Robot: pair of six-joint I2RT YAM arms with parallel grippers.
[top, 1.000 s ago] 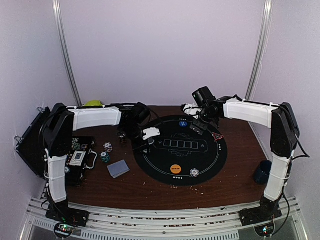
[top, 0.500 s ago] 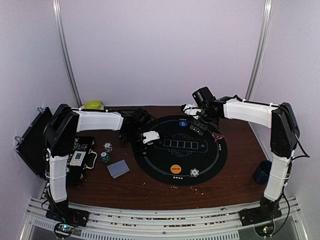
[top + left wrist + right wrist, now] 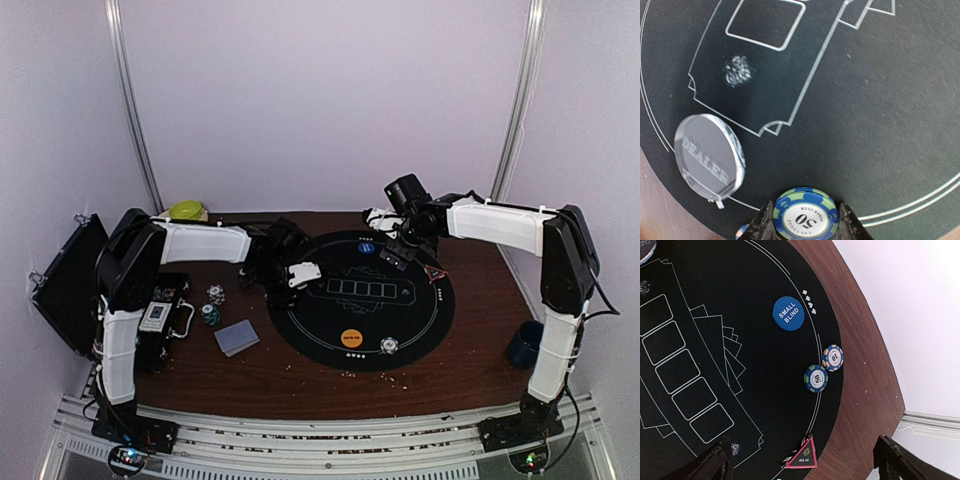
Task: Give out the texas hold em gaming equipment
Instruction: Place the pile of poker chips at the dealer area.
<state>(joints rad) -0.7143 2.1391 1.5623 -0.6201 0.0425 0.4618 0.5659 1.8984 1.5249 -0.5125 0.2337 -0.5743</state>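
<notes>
Poker chip (image 3: 801,216), round with a blue-green striped rim and marked 50, is clamped across its diameter by the left jaws over the black felt mat (image 3: 875,100), near a clear DEALER disc (image 3: 709,157). Right jaws stand released above the mat's far rim.

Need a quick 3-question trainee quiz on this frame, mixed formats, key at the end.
1. True or false: the left pincer is shut on a blue-green 50 chip.
2. In the right wrist view, what is printed on the blue disc? A) Dealer B) Small Blind C) Big Blind
3. How many striped chips lie at the edge of the mat near that disc in the right wrist view?

Key: 1 true; 2 B; 3 two.
</notes>
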